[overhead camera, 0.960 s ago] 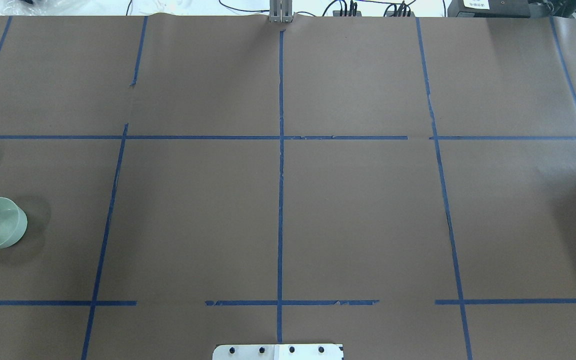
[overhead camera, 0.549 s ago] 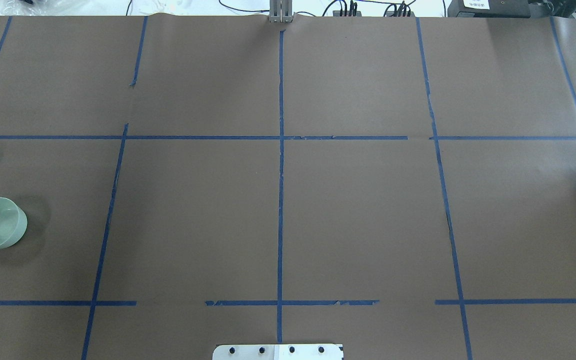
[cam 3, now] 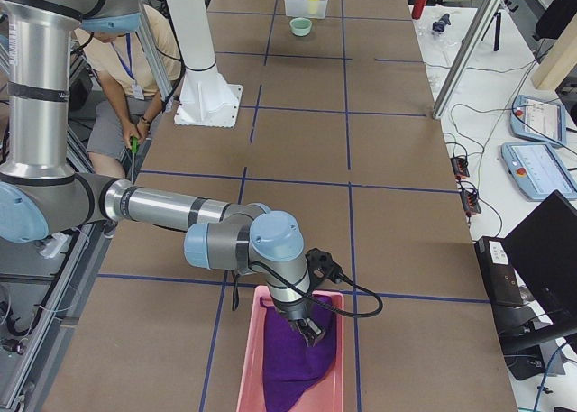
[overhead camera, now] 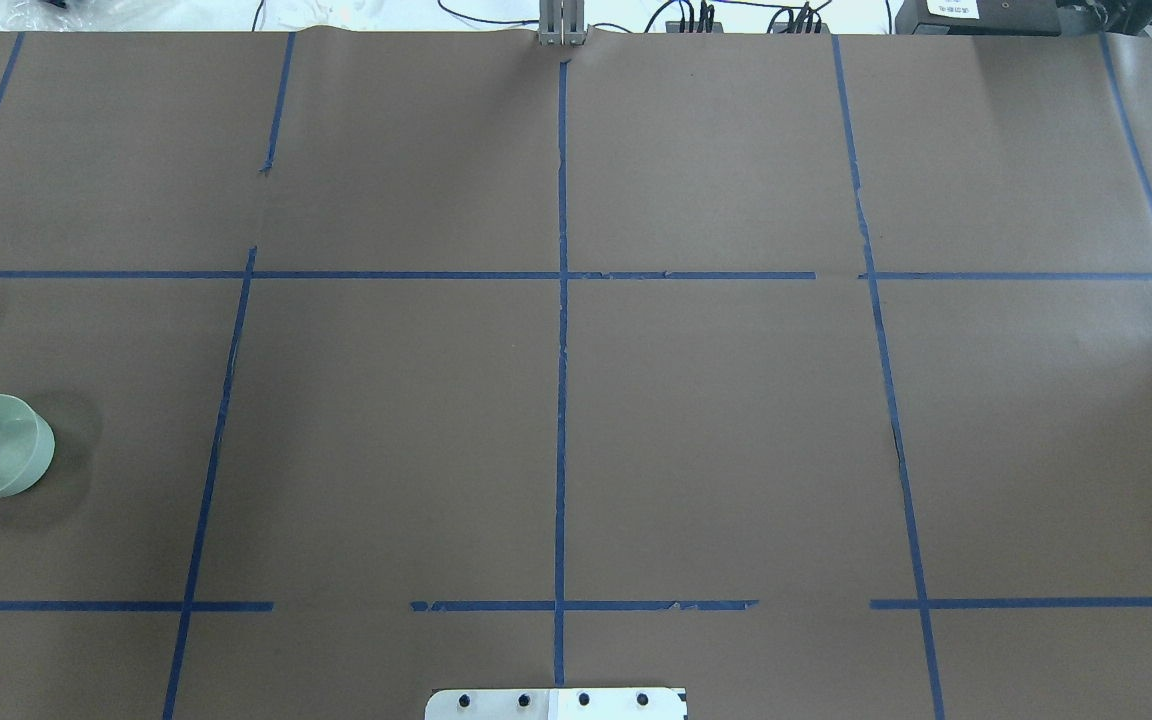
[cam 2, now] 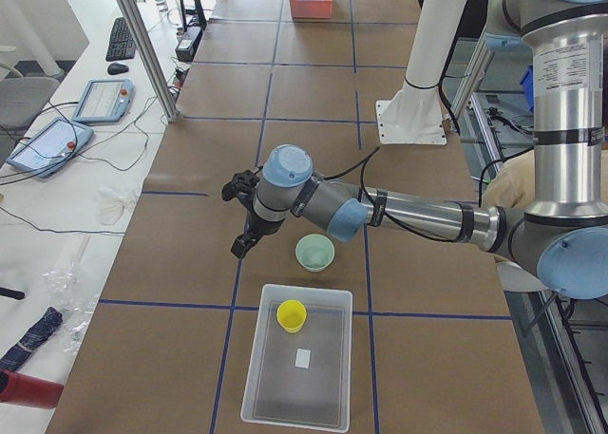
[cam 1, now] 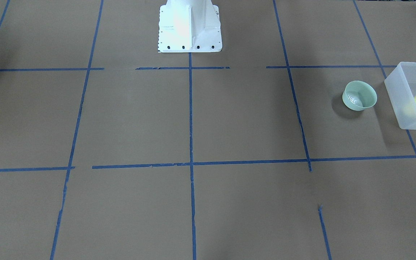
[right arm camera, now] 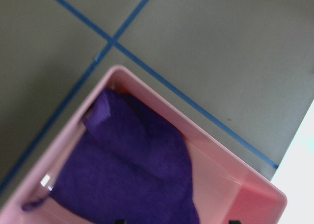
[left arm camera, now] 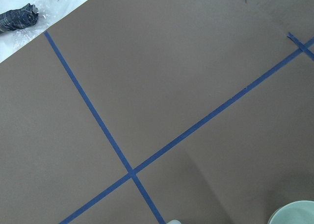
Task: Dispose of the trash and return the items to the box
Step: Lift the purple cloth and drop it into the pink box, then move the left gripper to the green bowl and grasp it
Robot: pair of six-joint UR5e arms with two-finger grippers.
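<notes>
Gone from the right edge of the overhead view: the purple cloth [cam 3: 293,358], a dark blob there a second ago, out of that view for the last half second. Now down inside the pink bin [cam 3: 340,367] at the right end of the desk [overhead camera: 716,420], lying in a soft heap. Over that heap, the right claw [cam 3: 311,333]. Cannot tell from these views if on it or above it. Opening, and no longer gripping any cloth. So the trash part looks done, or very nearly done. Nothing new at the other end of the desk. Already standing up inside the box [cam 2: 313,401], at the end nearest the robot's arm: the yellow cup [cam 2: 291,314]. Not yet put away: the green bowl [cam 2: 314,253], upright on the desk just beside the box, in the same spot as a second ago. Near the bowl, off to one side and not touching it, the left claw [cam 2: 245,244]. Wide open, and not holding anything. One job left, by the look of it: pick up the bowl and set it in the box next to the cup. Most likely a job for the left arm, being so close already.
</notes>
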